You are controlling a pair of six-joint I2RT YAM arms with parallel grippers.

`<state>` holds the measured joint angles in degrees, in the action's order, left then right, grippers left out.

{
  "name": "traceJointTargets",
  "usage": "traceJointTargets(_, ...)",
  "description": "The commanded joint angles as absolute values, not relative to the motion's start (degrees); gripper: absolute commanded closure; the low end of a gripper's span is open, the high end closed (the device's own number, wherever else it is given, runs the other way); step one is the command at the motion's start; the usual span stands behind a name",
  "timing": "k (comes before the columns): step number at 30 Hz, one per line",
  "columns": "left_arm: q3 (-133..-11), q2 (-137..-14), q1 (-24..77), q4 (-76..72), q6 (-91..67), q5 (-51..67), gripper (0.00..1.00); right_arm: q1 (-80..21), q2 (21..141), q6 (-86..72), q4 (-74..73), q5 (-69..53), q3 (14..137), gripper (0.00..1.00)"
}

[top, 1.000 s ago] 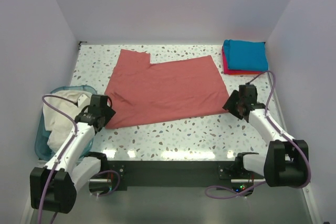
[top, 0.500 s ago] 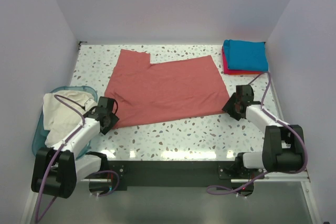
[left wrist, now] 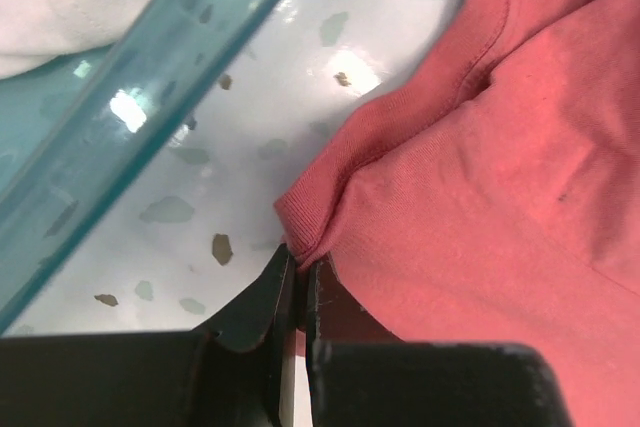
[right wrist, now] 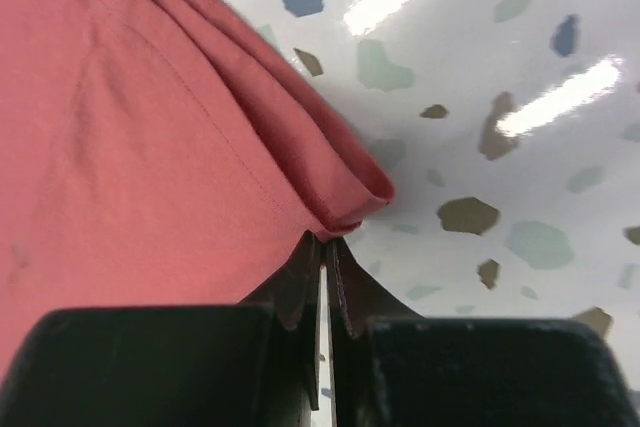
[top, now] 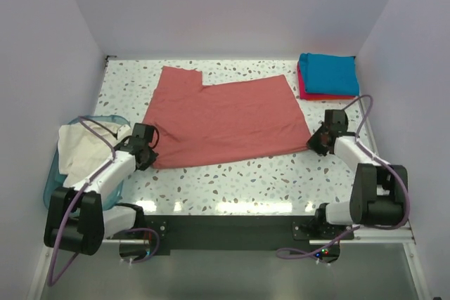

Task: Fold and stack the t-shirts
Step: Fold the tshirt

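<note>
A dusty brick-red t-shirt (top: 221,121) lies spread flat across the middle of the speckled table. My left gripper (top: 147,152) is shut on its near left corner (left wrist: 305,222), the cloth pinched between the black fingertips. At the near right corner (right wrist: 350,202) my right gripper (top: 318,142) is shut on the folded hem. A folded teal-blue t-shirt (top: 328,72) sits on a folded pinkish-red t-shirt (top: 313,94) at the far right. A cream-white t-shirt (top: 84,149) is heaped in the bin.
The light-blue plastic bin (top: 55,180) stands at the left table edge, its rim (left wrist: 150,97) close beside my left gripper. White walls enclose the table at the back and on both sides.
Both grippers have closed on the near corners of the brick-red shirt. The left one moved down to the corner; the right one also moved down, and the near edge looks much the same.
</note>
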<state>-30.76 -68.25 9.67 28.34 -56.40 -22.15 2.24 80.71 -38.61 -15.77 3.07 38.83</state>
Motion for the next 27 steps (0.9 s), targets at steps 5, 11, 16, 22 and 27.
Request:
traceJointTargets(5, -36.6, -60.4, 9.6, 34.9, -51.8, -20.7, 1.00, 8.5, 63.1, -35.9, -25.8, 3.1, 41.0, 1.00)
traceJointTargets(11, -36.4, -52.1, 10.3, 40.2, -51.2, -18.6, 1.00, 9.5, 53.2, -35.6, -34.4, 1.0, 39.1, 1.00)
traceJointTargets(16, -36.7, -47.6, 11.9, 43.7, -53.7, -15.7, 0.99, 9.4, 45.5, -37.1, -39.3, 1.3, 37.5, 1.00)
traceJointTargets(22, -41.0, -43.1, 12.0, 49.0, -55.3, -16.2, 0.39, 9.5, 45.8, -35.9, -40.0, 0.9, 40.4, 0.69)
traceJointTargets(27, -49.1, -47.2, 12.0, 44.6, -51.0, -17.1, 0.25, 9.4, 51.7, -32.0, -36.5, -0.6, 46.3, 0.45)
